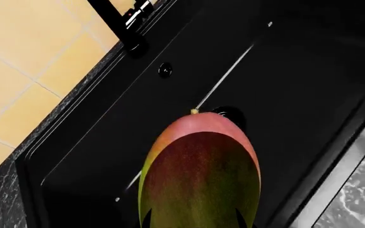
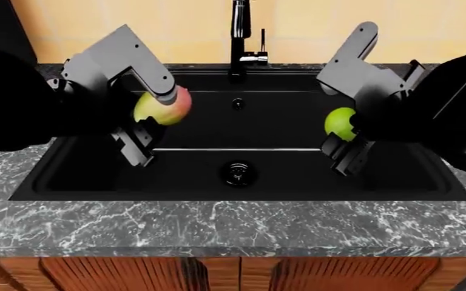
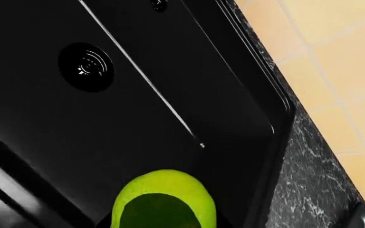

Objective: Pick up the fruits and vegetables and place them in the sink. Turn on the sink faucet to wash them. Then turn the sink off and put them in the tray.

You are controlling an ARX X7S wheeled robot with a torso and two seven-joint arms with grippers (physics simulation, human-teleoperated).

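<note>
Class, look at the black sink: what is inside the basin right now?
Inside the sink only the round drain shows on its floor. The apple-like fruit and lime hang above it in the claws. The arms cover parts of the floor.

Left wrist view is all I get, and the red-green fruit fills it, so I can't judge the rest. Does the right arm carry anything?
Observer: Yes. In the head view the right gripper holds the green lime over the right part of the sink.
Operator: Is my fruit above the basin too?
Observer: Yes. The left gripper holds the apple-like fruit above the basin's left part, off the floor.
Operator: Anything lying in the sink already?
Observer: No. The head view shows only the drain on the floor.
Operator: Water running?
Observer: No stream shows at the faucet.
</note>
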